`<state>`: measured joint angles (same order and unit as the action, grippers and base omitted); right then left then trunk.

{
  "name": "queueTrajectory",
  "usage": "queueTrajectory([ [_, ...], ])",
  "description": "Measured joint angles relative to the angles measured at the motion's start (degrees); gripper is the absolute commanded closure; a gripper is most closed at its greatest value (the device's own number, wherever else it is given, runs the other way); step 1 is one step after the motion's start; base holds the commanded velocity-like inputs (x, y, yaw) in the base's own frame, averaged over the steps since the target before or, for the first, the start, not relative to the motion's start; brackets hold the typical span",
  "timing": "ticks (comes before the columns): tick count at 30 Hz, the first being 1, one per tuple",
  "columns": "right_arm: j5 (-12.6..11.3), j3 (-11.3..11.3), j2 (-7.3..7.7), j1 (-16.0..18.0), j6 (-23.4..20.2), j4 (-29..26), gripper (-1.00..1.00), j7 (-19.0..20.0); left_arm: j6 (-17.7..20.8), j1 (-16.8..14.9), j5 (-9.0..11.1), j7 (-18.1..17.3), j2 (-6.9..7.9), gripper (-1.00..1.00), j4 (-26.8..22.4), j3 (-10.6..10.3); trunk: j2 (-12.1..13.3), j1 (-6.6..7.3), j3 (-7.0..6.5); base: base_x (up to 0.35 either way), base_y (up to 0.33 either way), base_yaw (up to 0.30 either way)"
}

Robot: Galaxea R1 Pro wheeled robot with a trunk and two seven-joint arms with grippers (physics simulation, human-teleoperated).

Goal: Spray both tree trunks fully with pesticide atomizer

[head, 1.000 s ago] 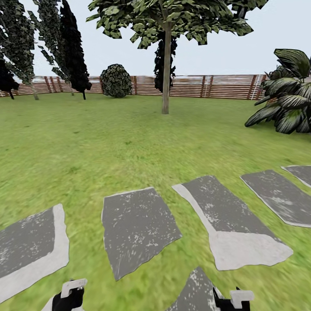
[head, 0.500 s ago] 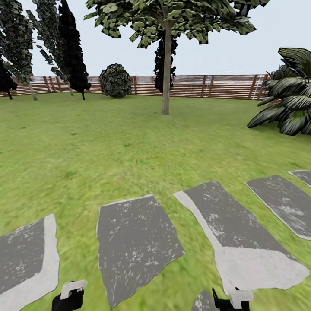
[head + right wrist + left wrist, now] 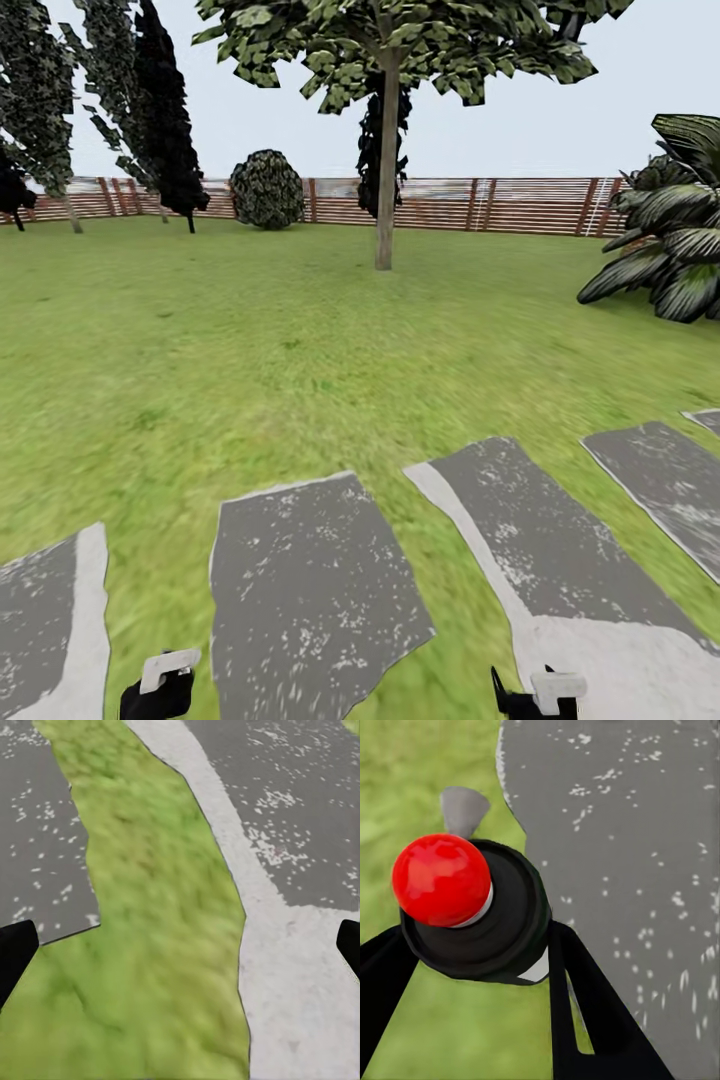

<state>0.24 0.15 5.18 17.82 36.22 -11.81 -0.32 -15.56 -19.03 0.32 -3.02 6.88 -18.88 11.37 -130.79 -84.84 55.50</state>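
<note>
Your head camera looks over the lawn (image 3: 300, 330) toward the slatted fence (image 3: 480, 202), with one bare-trunked tree (image 3: 386, 160) standing at twelve o'clock, well beyond the grey stepping stones (image 3: 310, 590) lying nearest you. Your left gripper (image 3: 472, 967) is pinched on the pesticide atomizer (image 3: 472, 915), whose grey nozzle points out over the grass beside a stone. Your right gripper (image 3: 180, 945) hangs with its fingers (image 3: 15, 952) spread wide and nothing between them, over a grass strip between two stones.
</note>
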Motion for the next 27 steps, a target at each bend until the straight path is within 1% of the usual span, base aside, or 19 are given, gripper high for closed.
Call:
queueTrajectory([
  [27,0.0,0.0,-0.09,0.0,0.0,0.0,-1.00,0.0,0.0,0.0,0.0,0.0,0.00,1.00,0.0,0.1,0.0,0.00,0.00,0.338,0.000,0.000],
])
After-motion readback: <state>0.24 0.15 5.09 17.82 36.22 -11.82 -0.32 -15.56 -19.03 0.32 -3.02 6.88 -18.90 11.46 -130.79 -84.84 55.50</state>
